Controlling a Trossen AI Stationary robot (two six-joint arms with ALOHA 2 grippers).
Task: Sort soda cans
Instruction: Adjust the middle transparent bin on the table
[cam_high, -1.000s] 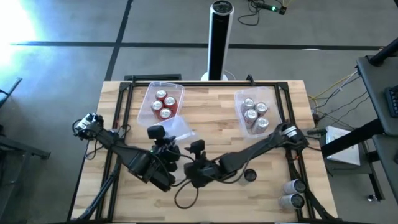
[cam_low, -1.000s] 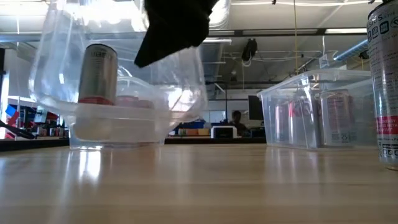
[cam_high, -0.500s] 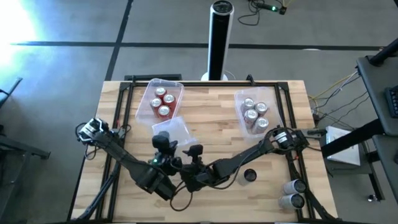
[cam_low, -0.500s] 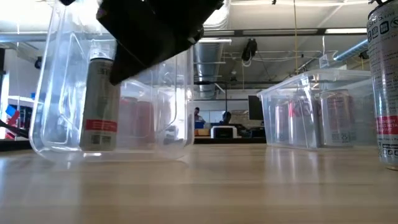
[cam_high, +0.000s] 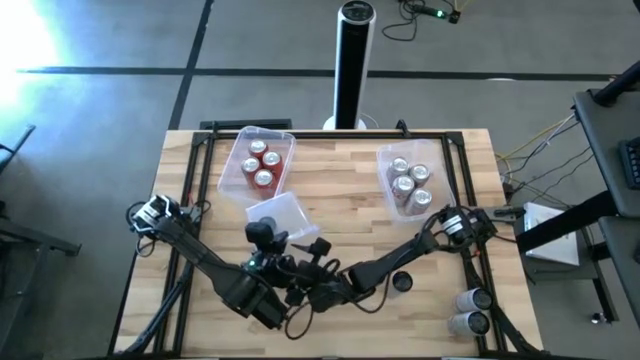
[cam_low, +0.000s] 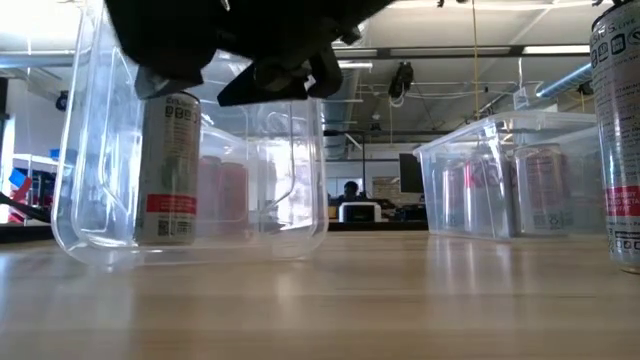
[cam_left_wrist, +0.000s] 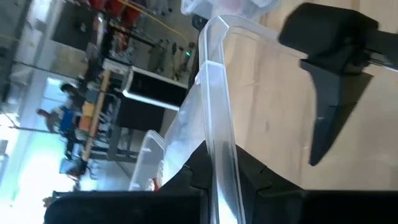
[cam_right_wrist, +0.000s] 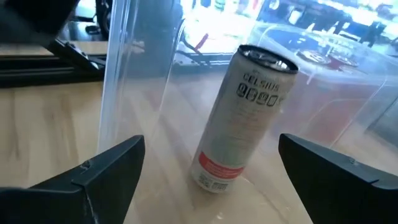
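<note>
A clear plastic tub (cam_high: 281, 214) lies on its side at mid-table, with one silver soda can (cam_low: 169, 166) upright inside it. My left gripper (cam_high: 268, 256) is shut on the tub's upper wall. My right gripper (cam_high: 318, 268) is open just right of it, and its wrist view looks straight at that can (cam_right_wrist: 244, 123). It touches nothing. Red soda cans (cam_high: 261, 162) fill a far-left tub. Silver ones (cam_high: 408, 180) fill a far-right tub. My left gripper pinches the clear tub's upper wall at its rim (cam_left_wrist: 217, 147), one finger (cam_left_wrist: 191, 170) on each side of the thin plastic. The fingers reach in from the table's near side. The tub stays on its side, one wall on the table (cam_low: 190, 250).
A dark-topped can (cam_high: 402, 283) stands right of my right gripper, and two silver cans (cam_high: 472, 310) stand at the near right corner. One tall can (cam_low: 620, 130) stands close at the low view's right edge. A black frame (cam_high: 195, 160) runs along the table's edges.
Both grippers have gone toward the table's near edge. My left gripper has drawn the clear tub along with it. The tub was tipped up a second ago and now rests on its side on the table, with the silver can upright inside.
</note>
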